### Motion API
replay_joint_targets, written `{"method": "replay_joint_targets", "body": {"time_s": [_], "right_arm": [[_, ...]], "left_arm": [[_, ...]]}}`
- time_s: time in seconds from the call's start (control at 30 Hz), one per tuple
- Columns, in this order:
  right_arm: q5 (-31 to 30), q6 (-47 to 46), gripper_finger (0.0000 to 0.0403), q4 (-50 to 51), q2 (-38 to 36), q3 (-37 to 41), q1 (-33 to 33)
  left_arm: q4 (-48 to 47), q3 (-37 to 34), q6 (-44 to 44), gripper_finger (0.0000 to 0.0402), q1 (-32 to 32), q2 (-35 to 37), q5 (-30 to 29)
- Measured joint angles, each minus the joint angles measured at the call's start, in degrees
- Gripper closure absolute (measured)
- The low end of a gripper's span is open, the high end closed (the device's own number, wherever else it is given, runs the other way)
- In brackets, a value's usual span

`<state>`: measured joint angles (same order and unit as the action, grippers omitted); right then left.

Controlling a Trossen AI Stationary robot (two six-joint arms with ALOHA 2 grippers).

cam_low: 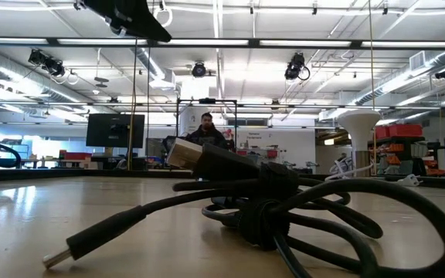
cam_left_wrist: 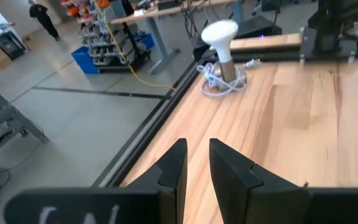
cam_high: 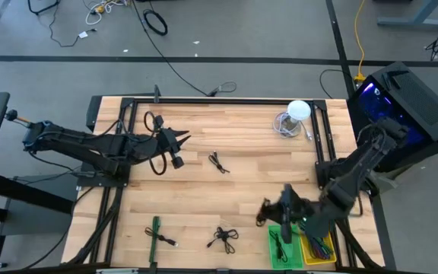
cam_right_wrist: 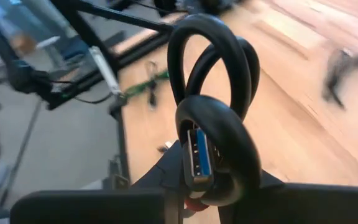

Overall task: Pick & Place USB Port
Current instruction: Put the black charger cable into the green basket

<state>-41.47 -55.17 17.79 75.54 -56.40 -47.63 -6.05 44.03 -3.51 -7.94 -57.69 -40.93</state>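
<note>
1. Looking straight down, the right claw (cam_high: 274,215) hangs high at the worktop's (cam_high: 242,190) near right edge, just beside the green bin (cam_high: 284,247) and yellow bin (cam_high: 319,250). The left claw (cam_high: 181,139) waits over the far left part. Loose cables lie at the middle (cam_high: 218,162), the near middle (cam_high: 223,238), and near left (cam_high: 158,237).
2. From table height, a coiled black cable (cam_low: 261,205) with a plug fills the foreground; a person sits far behind.
3. The left wrist view shows its claw (cam_left_wrist: 196,163) with fingers nearly together, holding nothing, facing a white lamp (cam_left_wrist: 220,40).
4. The right wrist view shows that claw (cam_right_wrist: 194,186) gripping a looped USB cable (cam_right_wrist: 213,106), blue plug (cam_right_wrist: 199,155) facing the camera.

Judgement: the carry step is in hand; next, the cable needs centring over a bin, then release.
</note>
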Motion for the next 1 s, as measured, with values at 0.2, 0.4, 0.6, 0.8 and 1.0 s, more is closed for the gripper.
{"method": "replay_joint_targets", "body": {"time_s": [0.2, 0.4, 0.6, 0.8, 1.0], "right_arm": [[-8.3, -15.4, 0.0358, 4.9, 1.0, 0.1, -10.0], [-12.2, -29.1, 0.0358, 13.0, 1.0, 0.0, -16.6], [-4.3, -43.8, 0.0358, 20.9, 3.8, 0.0, -18.8], [7.3, -48.5, 0.0358, 18.0, 10.1, 0.0, -18.8], [12.2, -49.4, 0.0358, 10.7, 14.9, 0.0, -18.8]], "left_arm": [[-1.2, 0.0, 0.3, 0.0330, 0.0, 0.0, 0.0], [-1.8, 0.0, 0.4, 0.0330, 0.0, 0.0, 0.0], [-3.7, 0.0, 0.6, 0.0330, 0.2, 0.0, 0.0], [-4.7, 0.0, 1.4, 0.0330, 0.2, 0.0, 0.0], [-4.8, 0.0, 1.4, 0.0330, 0.2, 0.0, 0.0]]}}
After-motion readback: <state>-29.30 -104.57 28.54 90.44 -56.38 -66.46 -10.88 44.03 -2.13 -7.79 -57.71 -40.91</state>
